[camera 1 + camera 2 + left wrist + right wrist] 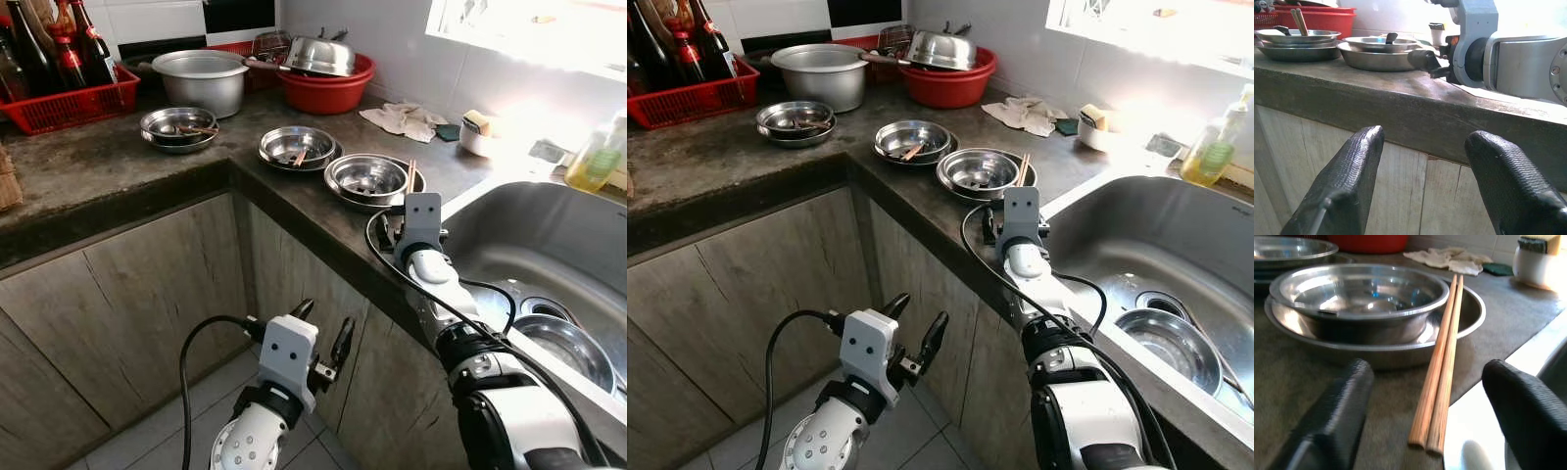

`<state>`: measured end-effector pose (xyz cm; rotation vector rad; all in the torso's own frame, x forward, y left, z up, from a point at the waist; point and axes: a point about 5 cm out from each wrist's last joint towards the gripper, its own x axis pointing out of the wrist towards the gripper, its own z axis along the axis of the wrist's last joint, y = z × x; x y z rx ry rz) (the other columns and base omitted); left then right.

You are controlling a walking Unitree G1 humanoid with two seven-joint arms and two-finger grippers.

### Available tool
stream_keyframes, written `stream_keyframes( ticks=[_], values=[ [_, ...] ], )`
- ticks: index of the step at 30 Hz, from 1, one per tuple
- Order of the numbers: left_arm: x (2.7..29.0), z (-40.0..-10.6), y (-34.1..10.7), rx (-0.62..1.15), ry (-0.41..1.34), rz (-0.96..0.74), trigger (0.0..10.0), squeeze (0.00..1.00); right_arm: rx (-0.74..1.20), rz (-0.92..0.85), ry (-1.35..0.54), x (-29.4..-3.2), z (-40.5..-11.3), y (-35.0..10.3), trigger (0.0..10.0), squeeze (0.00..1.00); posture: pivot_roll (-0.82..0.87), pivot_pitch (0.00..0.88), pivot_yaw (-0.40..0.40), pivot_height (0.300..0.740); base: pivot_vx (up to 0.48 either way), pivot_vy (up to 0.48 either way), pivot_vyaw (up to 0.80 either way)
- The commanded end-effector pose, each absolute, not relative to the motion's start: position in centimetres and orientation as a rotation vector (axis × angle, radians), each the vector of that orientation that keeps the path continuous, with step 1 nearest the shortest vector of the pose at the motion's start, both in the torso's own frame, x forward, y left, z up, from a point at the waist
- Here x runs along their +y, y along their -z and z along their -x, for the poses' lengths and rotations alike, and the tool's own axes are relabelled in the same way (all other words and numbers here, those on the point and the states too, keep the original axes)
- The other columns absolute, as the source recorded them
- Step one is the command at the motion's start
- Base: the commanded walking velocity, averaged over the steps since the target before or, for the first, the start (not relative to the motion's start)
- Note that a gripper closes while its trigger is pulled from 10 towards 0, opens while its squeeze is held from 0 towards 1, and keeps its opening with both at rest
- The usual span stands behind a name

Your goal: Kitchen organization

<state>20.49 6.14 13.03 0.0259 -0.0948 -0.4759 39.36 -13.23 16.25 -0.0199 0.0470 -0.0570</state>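
A pair of wooden chopsticks rests on the rim of a wide steel dish that holds a steel bowl. This stack stands on the dark counter beside the sink. My right gripper is open just short of the stack, one finger on each side of the chopsticks' near ends, touching nothing. My left gripper hangs open and empty below the counter edge, in front of the cabinet doors.
Two more steel bowl stacks, a big pot, a red basin and a red basket of bottles crowd the counter. A cloth, a sponge cup and a soap bottle border the sink, which holds a steel bowl.
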Motion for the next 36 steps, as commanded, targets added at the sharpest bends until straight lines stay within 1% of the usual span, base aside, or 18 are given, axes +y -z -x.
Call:
stream_keyframes(
  ticks=[1,3,4,5,6,14,15,16,18,20,21,22,36],
  values=[
    [6.01,-20.38,-13.35,-0.101,0.476,-0.021,10.0,0.00,0.030,0.012,0.074,-13.67,-39.68,-16.90,0.0,0.00,0.15,0.042,-0.086,0.740,0.000,0.000,0.00],
    [6.02,-20.38,-13.35,-0.101,0.475,-0.021,10.0,0.00,0.029,0.012,0.075,-13.69,-39.69,-16.94,0.0,0.00,0.15,0.042,-0.086,0.740,0.000,0.000,0.00],
    [6.01,-20.39,-13.35,-0.101,0.476,-0.022,10.0,0.00,0.023,0.020,0.067,-13.62,-39.74,-17.07,0.7,0.00,0.15,0.039,-0.085,0.740,0.000,0.000,0.00],
    [6.00,-20.39,-13.34,-0.101,0.477,-0.023,10.0,0.00,0.022,0.021,0.067,-13.60,-39.76,-17.10,5.1,0.00,0.15,0.039,-0.085,0.740,0.000,0.000,0.00],
    [6.01,-20.40,-13.34,-0.100,0.477,-0.024,10.0,0.00,0.022,0.019,0.065,-13.55,-39.77,-17.11,10.0,0.00,0.15,0.038,-0.085,0.740,0.000,0.000,0.00],
    [5.97,-20.34,-13.07,-0.108,0.479,-0.007,10.0,0.00,0.015,0.022,0.069,-13.55,-39.80,-17.18,10.0,0.00,0.15,0.033,-0.087,0.740,0.000,0.000,0.00],
    [6.06,-20.38,-12.98,-0.102,0.476,-0.084,10.0,0.00,0.011,0.026,0.069,-13.52,-39.79,-17.20,10.0,0.00,0.15,0.032,-0.086,0.740,0.000,0.000,0.00],
    [6.05,-20.39,-13.08,-0.101,0.475,-0.105,10.0,0.00,0.010,0.026,0.069,-13.48,-39.78,-17.21,10.0,0.00,0.15,0.031,-0.085,0.740,0.000,0.000,0.00],
    [5.91,-20.38,-13.24,-0.102,0.477,-0.111,10.0,0.00,0.009,0.027,0.069,-13.46,-39.77,-17.23,10.0,0.00,0.15,0.031,-0.086,0.740,0.000,0.000,0.00],
    [5.62,-20.28,-13.34,-0.104,0.479,-0.079,10.0,0.00,0.011,0.026,0.070,-13.44,-39.76,-17.21,10.0,0.00,0.15,0.032,-0.087,0.740,0.000,0.000,0.00],
    [5.58,-20.25,-13.32,-0.103,0.479,-0.060,10.0,0.00,0.014,0.025,0.071,-13.46,-39.76,-17.17,2.8,0.00,0.15,0.031,-0.086,0.740,0.000,0.000,0.00],
    [5.59,-20.23,-13.31,-0.102,0.478,-0.046,10.0,0.00,0.018,0.023,0.073,-13.49,-39.76,-17.12,0.0,0.00,0.15,0.030,-0.086,0.740,0.000,0.000,0.00],
    [5.98,-20.36,-13.20,-0.097,0.474,-0.029,10.0,0.00,0.014,0.019,0.079,-13.69,-39.91,-17.39,0.0,0.00,0.15,0.028,-0.087,0.740,0.000,0.000,0.00]
  ],
)
